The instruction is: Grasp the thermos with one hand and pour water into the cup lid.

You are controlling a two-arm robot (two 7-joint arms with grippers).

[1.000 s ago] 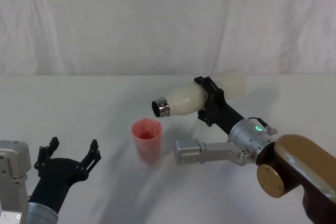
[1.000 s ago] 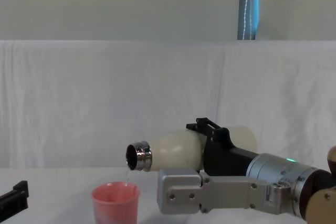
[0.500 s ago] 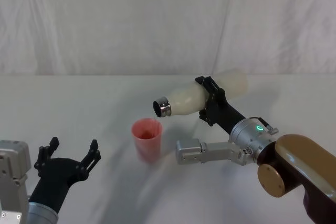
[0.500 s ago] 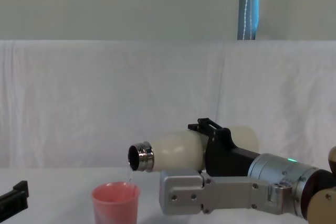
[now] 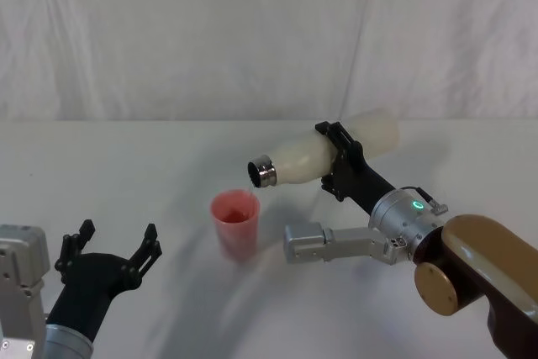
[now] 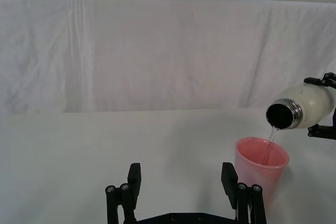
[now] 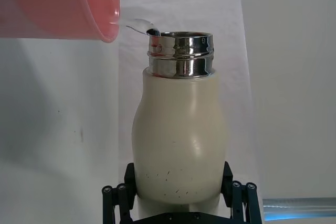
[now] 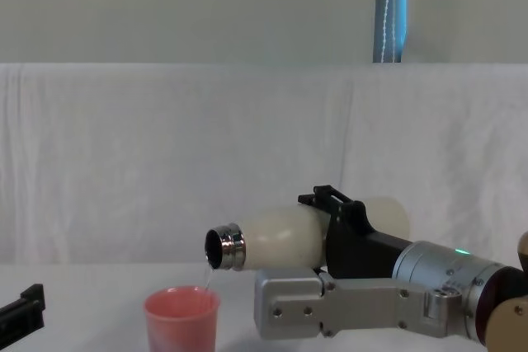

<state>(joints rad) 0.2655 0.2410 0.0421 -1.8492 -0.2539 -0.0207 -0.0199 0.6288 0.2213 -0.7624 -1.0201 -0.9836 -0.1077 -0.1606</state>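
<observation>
The cream-white thermos [image 5: 313,157] lies nearly level in the air, its steel neck [image 5: 263,171] pointing left over the pink cup lid [image 5: 234,224]. My right gripper [image 5: 340,160] is shut on the thermos around its middle. A thin stream of water falls from the steel neck [image 8: 223,248] into the cup lid [image 8: 181,320]; the same stream shows between the thermos [image 6: 307,107] and the cup lid [image 6: 261,166] in the left wrist view. The right wrist view has the thermos [image 7: 180,135] between my fingers [image 7: 118,198] and the cup lid [image 7: 60,3] by its mouth. My left gripper [image 5: 113,250] rests open near the table's front left.
A white cloth hangs as a backdrop [image 5: 210,31] behind the table. A blue-lit pole [image 8: 391,7] stands above the backdrop. My right forearm [image 5: 336,243] stretches across the table just right of the cup lid.
The thermos has drifted slightly right and tilted a little, still pouring over the cup lid. The left arm has not moved.
</observation>
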